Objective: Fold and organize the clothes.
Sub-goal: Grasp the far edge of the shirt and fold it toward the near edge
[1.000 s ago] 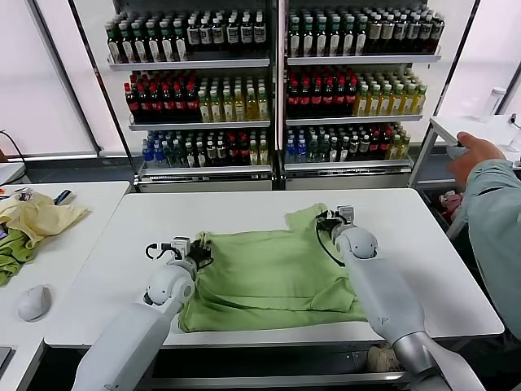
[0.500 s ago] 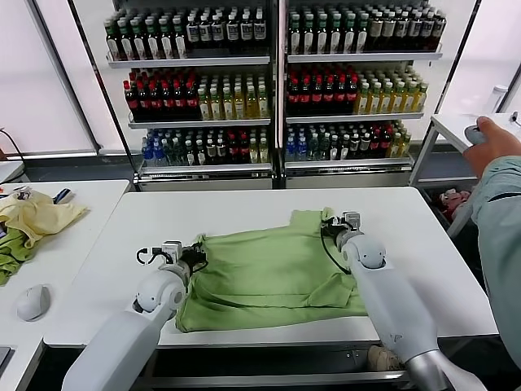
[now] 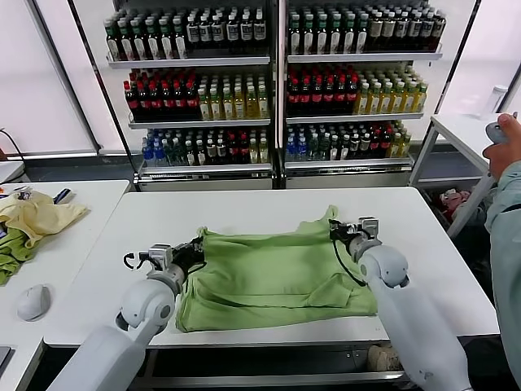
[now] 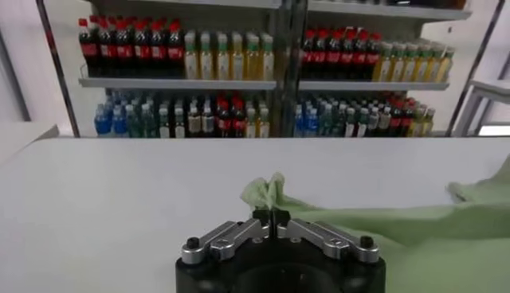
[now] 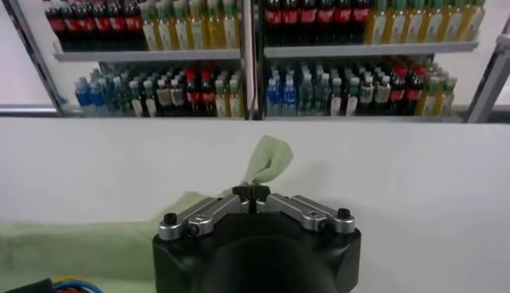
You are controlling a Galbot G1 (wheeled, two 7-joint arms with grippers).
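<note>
Because each claw has bitten down on a far corner of the shirt (image 3: 273, 273), you have the garment stretched between your two arms across the white surface (image 3: 244, 213), with its near hem lying close to the surface's front edge. Your left claw (image 3: 193, 249) is fully closed on the far left corner, and the left wrist view shows a small tuft of green fabric (image 4: 267, 191) bunched up just past the pinched tips. Your right claw (image 3: 338, 232) is likewise clamped tight on the far right corner, where a flap of cloth (image 5: 267, 158) stands up beyond the tips. Holding both corners at once seems meant to keep that far edge taut and level, so it can be carried toward you as one straight fold line. Wrinkles run across the middle of the shirt, so expect the soft cloth to sag if your arms drift together. A yellow cloth (image 3: 37, 216) lies apart on the neighbouring surface, not part of this job.
</note>
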